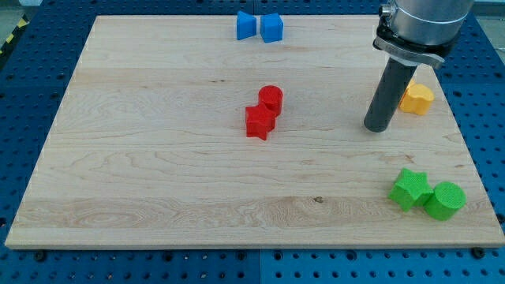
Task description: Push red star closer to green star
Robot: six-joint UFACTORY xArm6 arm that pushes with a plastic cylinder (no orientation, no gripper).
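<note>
The red star [259, 122] lies near the middle of the wooden board, touching a red cylinder [271, 98] just above and to its right. The green star [410, 188] sits near the board's bottom right corner, touching a green cylinder [445, 199] on its right. My tip [377, 127] rests on the board at the right, well to the right of the red star and above and left of the green star, touching neither.
A yellow block [417, 98] lies just right of the rod, partly hidden by it. Two blue blocks [259, 27] sit side by side at the board's top edge. The board [158, 173] is bordered by a blue perforated table.
</note>
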